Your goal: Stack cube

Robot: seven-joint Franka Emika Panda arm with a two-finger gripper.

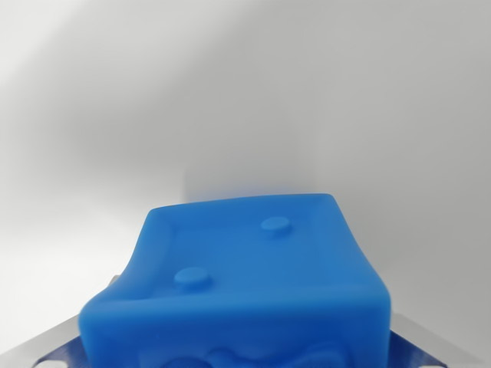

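Plain white worktop [245, 92], bare around the item. Soft blue rubbery cube [245, 268], two raised round studs on its recessed upper face, fills the lower frame. Metallic fingers [46, 345] flank it at the lower corners; grip state cannot be told.

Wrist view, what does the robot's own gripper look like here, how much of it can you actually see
Very little of it shows. Only the gripper's two fingers peek in at the bottom corners as flat, silvery-grey metal pieces with angled edges. The one on the wrist view's left has a pale round spot at the bottom edge. No cables, markings or arm body are visible; a blue cube covers the rest.
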